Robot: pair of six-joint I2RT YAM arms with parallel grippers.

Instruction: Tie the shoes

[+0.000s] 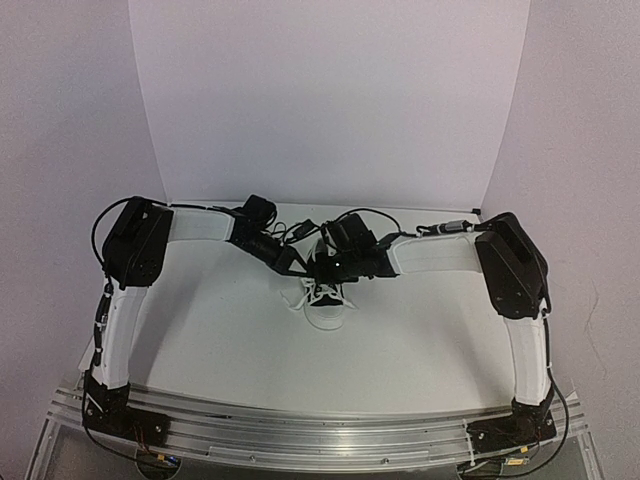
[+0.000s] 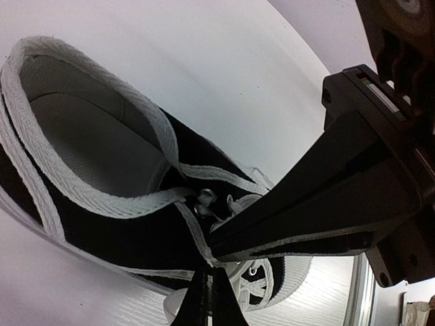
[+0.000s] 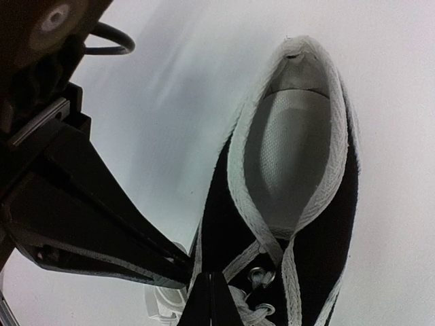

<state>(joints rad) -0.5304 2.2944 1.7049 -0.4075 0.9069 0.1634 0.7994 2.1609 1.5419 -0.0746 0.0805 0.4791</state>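
- Sneaker (image 1: 327, 312), top view: heel and collar lying partly hidden between left gripper (image 1: 297, 266) and right gripper (image 1: 335, 272); laces (image 1: 300, 300) showing too small to trace.
- Left wrist view: left edge cutting off sneaker (image 2: 102, 136) heel. Black fingers (image 2: 326, 197) covering lacing and part of toe cap (image 2: 289, 282). Lower finger running off bottom edge.
- Right wrist view: bottom edge cutting off sneaker (image 3: 285, 170) front. Lace (image 3: 163, 302) beside it showing blurred and half hidden behind finger (image 3: 88, 210).
- Both wrist views: fingertips meeting at lacing; whether lace is being pinched between them remaining hidden.
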